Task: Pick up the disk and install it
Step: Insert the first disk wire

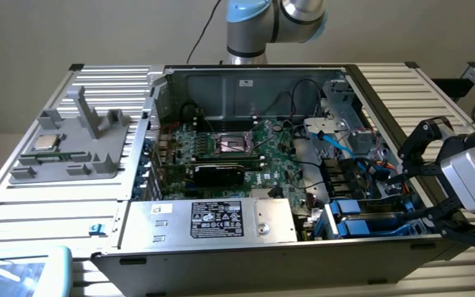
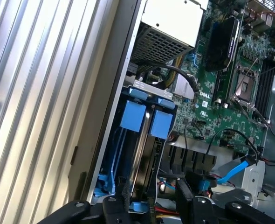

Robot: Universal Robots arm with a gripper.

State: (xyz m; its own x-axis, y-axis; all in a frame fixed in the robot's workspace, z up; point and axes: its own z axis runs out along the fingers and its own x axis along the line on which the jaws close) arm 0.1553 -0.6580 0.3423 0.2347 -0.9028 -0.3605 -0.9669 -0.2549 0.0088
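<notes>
Blue-bracketed flat disk [image 2: 161, 125] is sitting edge-on in sheet-metal case [image 1: 262, 265] bay; black gripper [image 1: 413, 189] is hovering beside it, jaws wide, gripping nothing.

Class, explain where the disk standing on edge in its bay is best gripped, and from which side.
Probably the blue bracket tab at the disk's exposed end, approached from the computer case's open side: the disk stands on edge, with only that end free.

Near the pincer [image 1: 412, 193] runs a blue flat cable [image 1: 338, 146]. Farther from it lie a green motherboard [image 1: 250, 158] and a big silver box with a black label [image 1: 213, 219]. Well apart from it stands a grey plastic fixture [image 1: 72, 148] bearing a small square silver chip [image 1: 46, 143].
</notes>
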